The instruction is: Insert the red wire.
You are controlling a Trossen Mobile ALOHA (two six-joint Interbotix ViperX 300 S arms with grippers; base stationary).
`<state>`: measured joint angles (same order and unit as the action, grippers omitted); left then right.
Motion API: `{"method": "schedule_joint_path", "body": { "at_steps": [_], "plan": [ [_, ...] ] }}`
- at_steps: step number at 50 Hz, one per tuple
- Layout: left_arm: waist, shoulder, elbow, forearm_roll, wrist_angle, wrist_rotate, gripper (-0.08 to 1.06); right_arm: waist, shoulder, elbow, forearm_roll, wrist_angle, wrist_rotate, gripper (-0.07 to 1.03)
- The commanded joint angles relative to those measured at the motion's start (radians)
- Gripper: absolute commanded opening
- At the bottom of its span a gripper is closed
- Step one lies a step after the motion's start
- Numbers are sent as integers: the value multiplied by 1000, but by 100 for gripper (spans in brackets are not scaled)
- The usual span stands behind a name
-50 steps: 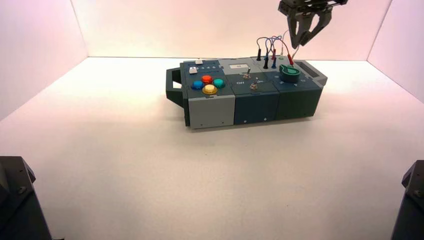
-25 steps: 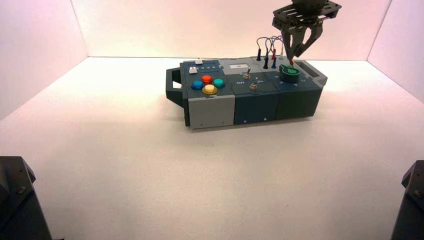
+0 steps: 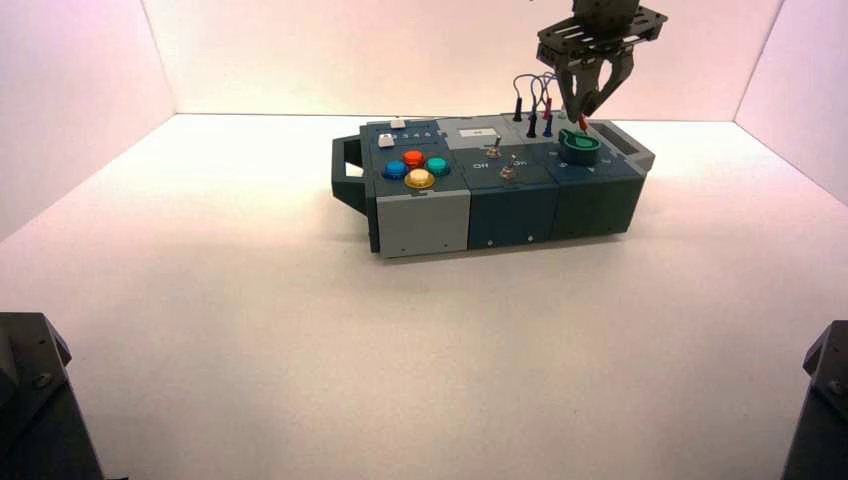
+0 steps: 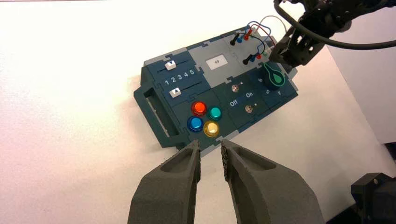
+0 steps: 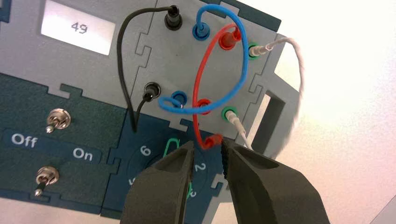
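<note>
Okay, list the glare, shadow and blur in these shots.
High view: back wall and tabletop glow nearly white beside the box, with a faint shadow under its front. Left wrist view: small highlights on the coloured buttons. Right wrist view: white lead blurs along its lower loop.

Robot test bench, likely lab: pale smooth tabletop [image 3: 400, 350] across lower frame of high view; plain whitish panels at back [image 3: 350, 55], upper left [image 3: 70, 100] and upper right [image 3: 810, 110], boothlike; grey-and-dark box [image 3: 510, 215] of buttons, switches and plug leads, upper centre; dark robot arm parts [image 3: 45, 400] at lower left
</note>
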<state>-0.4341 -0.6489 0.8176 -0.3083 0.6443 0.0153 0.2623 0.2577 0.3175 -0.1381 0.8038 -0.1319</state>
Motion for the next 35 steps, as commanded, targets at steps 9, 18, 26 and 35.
{"method": "schedule_joint_path", "body": {
  "at_steps": [9, 18, 26, 35],
  "plan": [
    [6, -6, -12, -2, -3, -5, 27, 3, -9, -52, -5, 3, -8, 25],
    [6, -6, -15, -2, -3, -5, 27, 3, 12, -72, -6, 23, -14, 13],
    [6, -9, -14, -2, -3, -5, 27, 3, 28, -77, -6, 37, -15, 7],
    [6, -12, -9, -2, -3, -5, 27, 3, 6, -81, -6, 32, -15, -3]
  ]
}}
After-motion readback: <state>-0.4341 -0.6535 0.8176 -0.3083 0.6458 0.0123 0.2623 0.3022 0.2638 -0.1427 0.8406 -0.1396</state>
